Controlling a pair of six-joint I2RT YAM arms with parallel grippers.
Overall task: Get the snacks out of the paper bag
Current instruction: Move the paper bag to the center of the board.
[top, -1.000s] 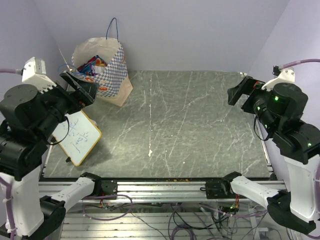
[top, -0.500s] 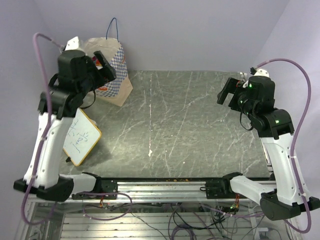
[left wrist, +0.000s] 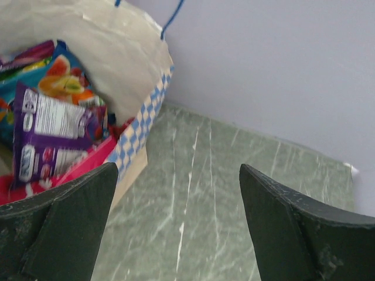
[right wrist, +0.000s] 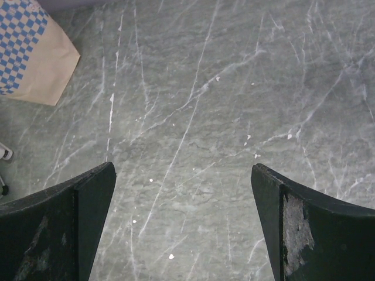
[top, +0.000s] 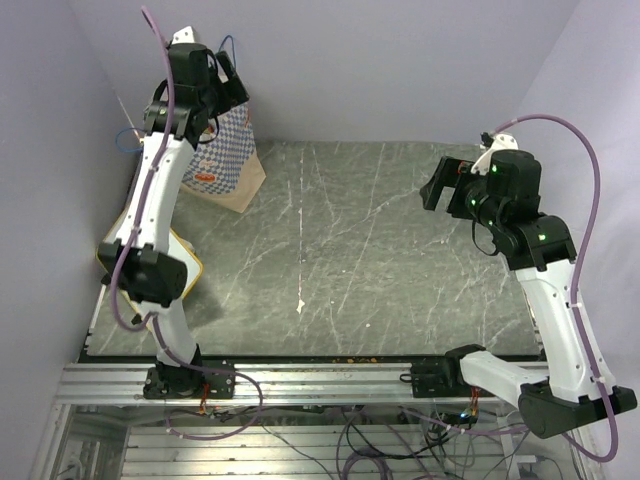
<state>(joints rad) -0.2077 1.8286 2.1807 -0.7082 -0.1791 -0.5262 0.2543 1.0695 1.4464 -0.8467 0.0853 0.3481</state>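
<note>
With the snacks (left wrist: 53,126) lying inside the bag (top: 228,150) at the far left of the bench (top: 380,230), the left hand (left wrist: 176,175), held wide and empty beside the bag's mouth, is best centred over them before descent, while the right hand (right wrist: 183,175) is likewise held wide and empty.

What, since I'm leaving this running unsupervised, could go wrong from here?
The open left hand hangs above the rim of the paper bag; descending, a finger could snag it or the blue cord handle and topple the bag. The snacks overlap inside, so it might pinch several, or the bag wall.
</note>
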